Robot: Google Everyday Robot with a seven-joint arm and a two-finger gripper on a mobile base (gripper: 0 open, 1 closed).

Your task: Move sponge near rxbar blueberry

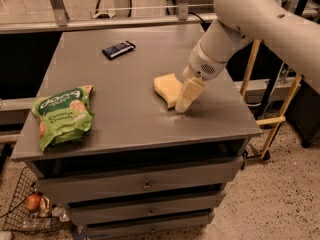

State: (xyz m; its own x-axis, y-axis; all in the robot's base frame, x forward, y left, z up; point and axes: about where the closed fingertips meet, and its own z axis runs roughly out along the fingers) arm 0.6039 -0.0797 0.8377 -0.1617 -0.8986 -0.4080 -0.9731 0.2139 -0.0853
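Observation:
The pale yellow sponge (167,87) lies on the grey cabinet top (130,109), right of centre. My gripper (183,103) hangs from the white arm with its cream fingers pointing down at the sponge's right edge, its tips close to the tabletop and partly covering the sponge. The rxbar blueberry (118,49), a slim dark bar, lies at the back of the top, well apart from the sponge and up-left of it.
A green chip bag (64,114) lies near the front left edge. Drawers run below the top. A wire basket with small items (32,204) sits on the floor at lower left. A wooden frame (272,119) stands to the right.

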